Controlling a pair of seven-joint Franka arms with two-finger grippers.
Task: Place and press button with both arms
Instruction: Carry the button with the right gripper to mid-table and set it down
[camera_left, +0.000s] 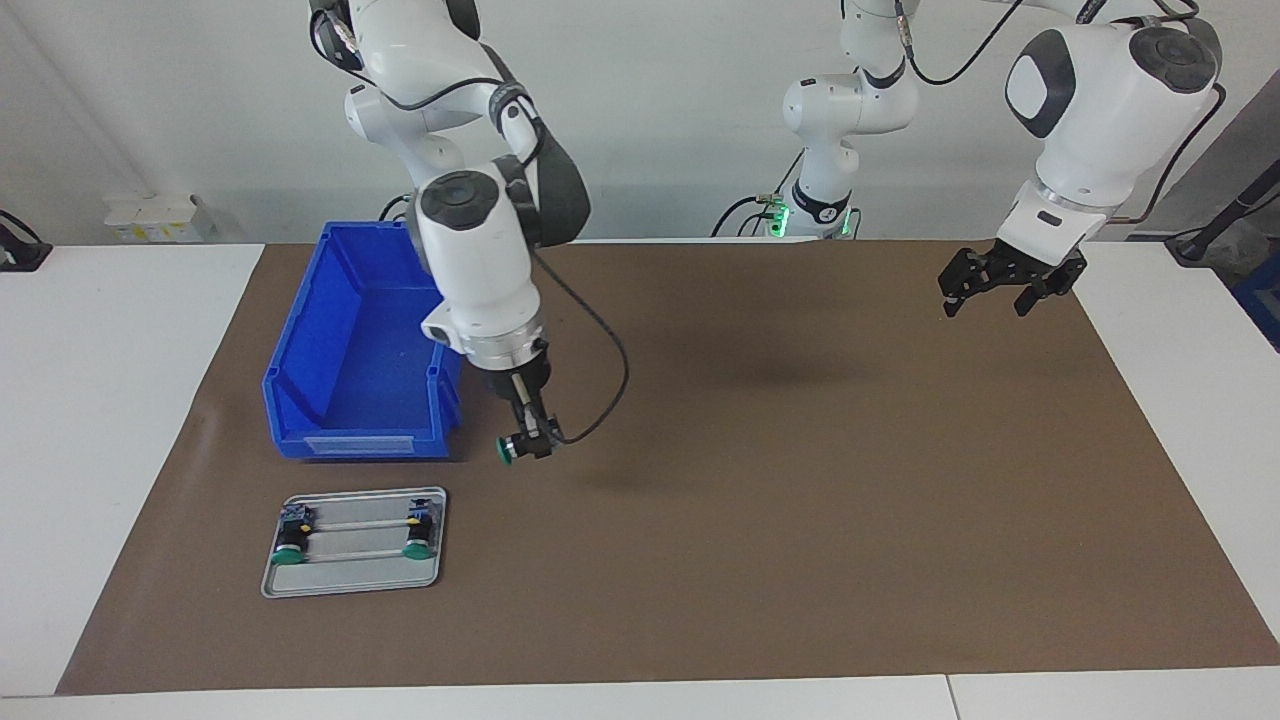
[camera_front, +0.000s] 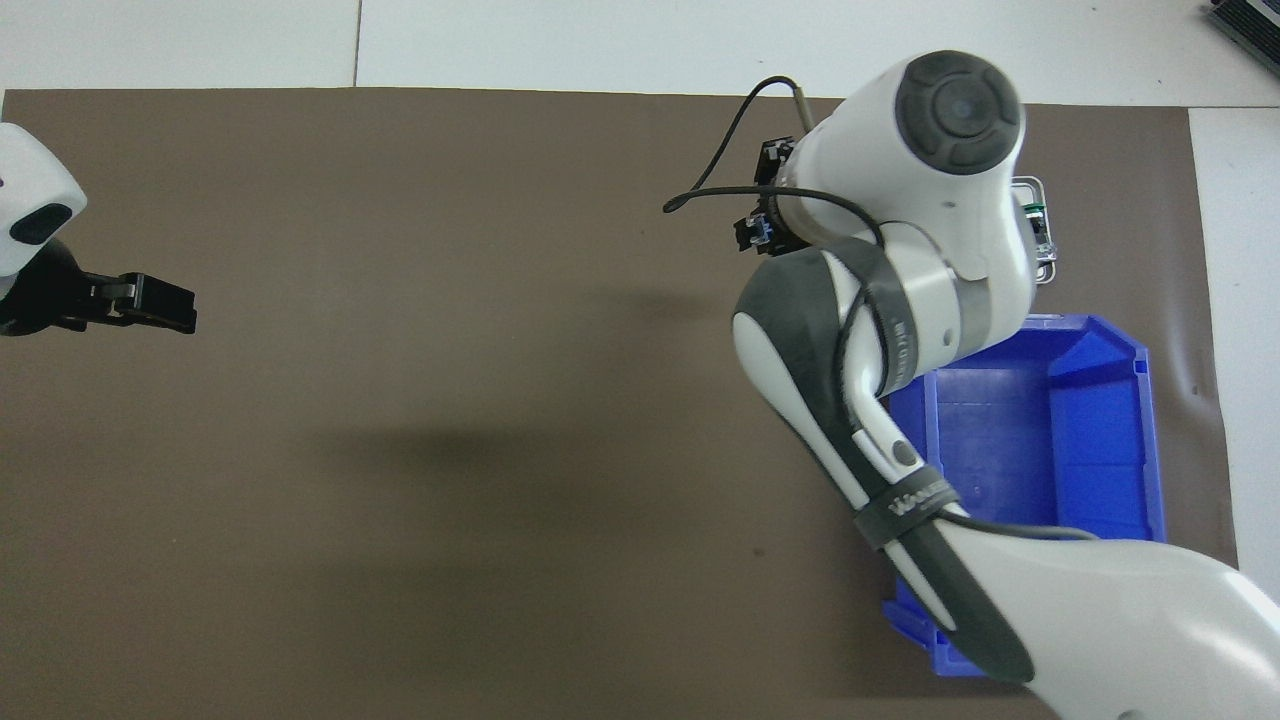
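Observation:
My right gripper (camera_left: 528, 440) is shut on the button (camera_left: 512, 449), a small black body with a green cap turned sideways. It hangs in the air over the brown mat (camera_left: 760, 520), just beside the blue bin's (camera_left: 350, 350) corner. In the overhead view the right arm covers most of it, and only the gripper's tip (camera_front: 762, 215) shows. My left gripper (camera_left: 1005, 285) waits open and holds nothing, raised over the mat at the left arm's end, also seen as the left gripper (camera_front: 150, 300) in the overhead view.
A grey metal tray (camera_left: 355, 575) lies on the mat, farther from the robots than the bin, with two green-capped buttons (camera_left: 290, 548) (camera_left: 418, 540) on its rails. The blue bin (camera_front: 1050, 450) holds nothing visible. White table borders the mat.

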